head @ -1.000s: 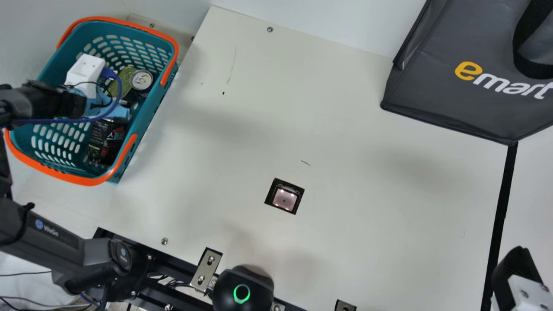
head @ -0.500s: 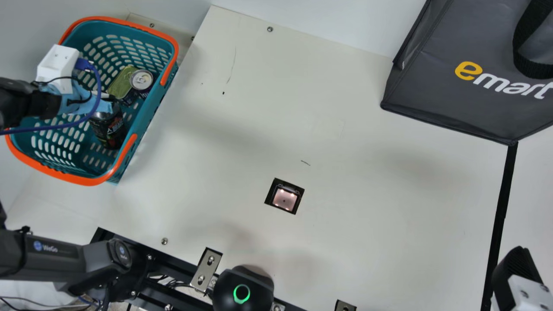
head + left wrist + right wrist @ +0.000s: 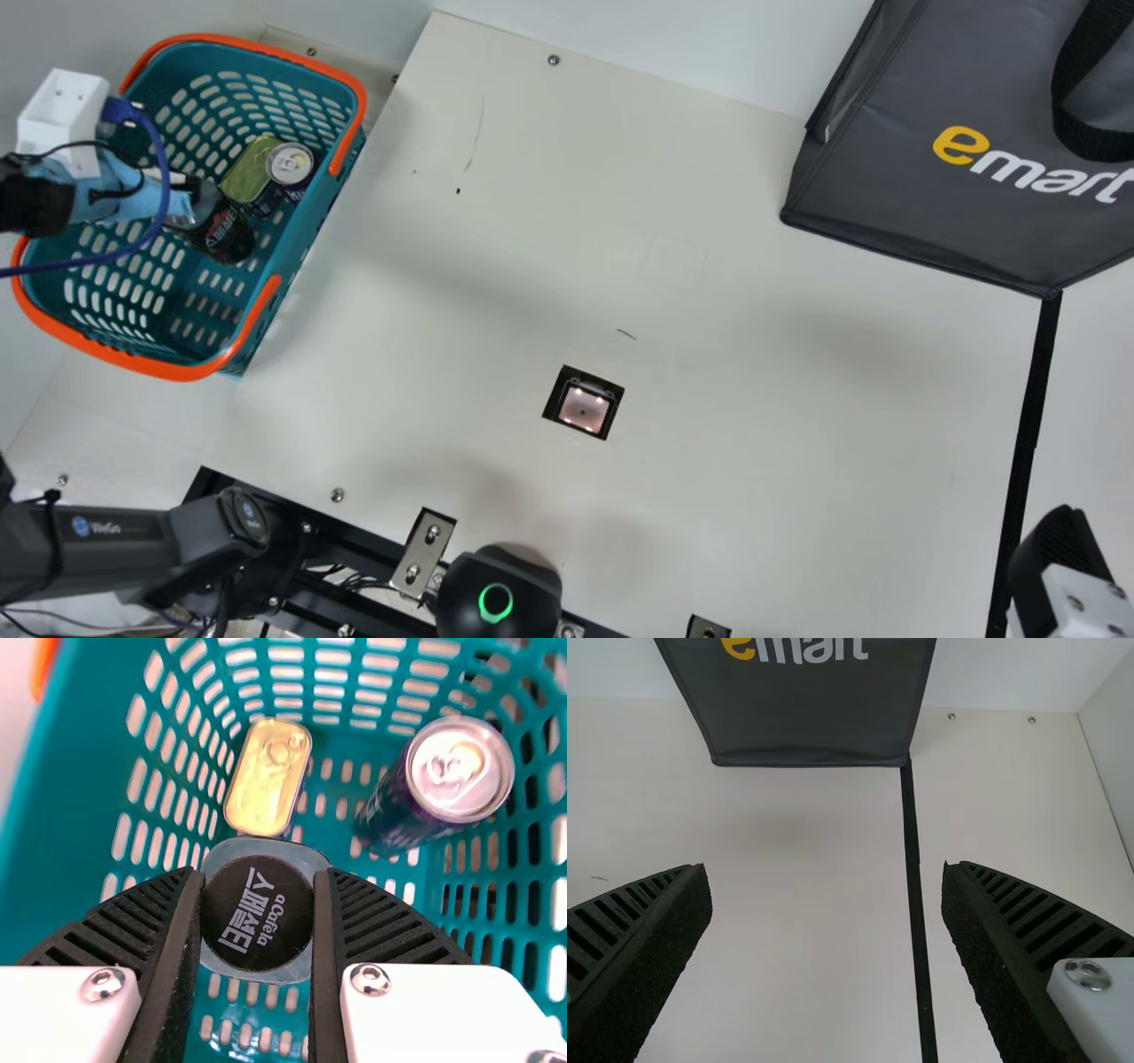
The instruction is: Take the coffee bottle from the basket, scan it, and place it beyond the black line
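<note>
In the main view my left gripper (image 3: 182,199) is inside the teal basket (image 3: 306,244), at the top end of the dark coffee bottle (image 3: 228,236), which leans at a slant. The left wrist view has the bottle's black cap (image 3: 257,912) between the ribbed fingers of my left gripper (image 3: 258,917), which press on it from both sides. My right gripper (image 3: 1063,549) stays at the main view's lower right corner; in the right wrist view this gripper (image 3: 827,895) stands wide with nothing between its fingers. The black line (image 3: 1032,425) runs down the table's right part.
A soda can (image 3: 290,165) and a flat gold-green tin (image 3: 248,170) lie beside the bottle in the basket. The scanner window (image 3: 585,406) is set into the mid-table (image 3: 753,425). A dark shopping bag (image 3: 921,204) stands at the back right.
My left arm has moved toward the main view's left, and the bottle has shifted and tilted with its gripper. The can and tin have kept their places, as has my right gripper.
</note>
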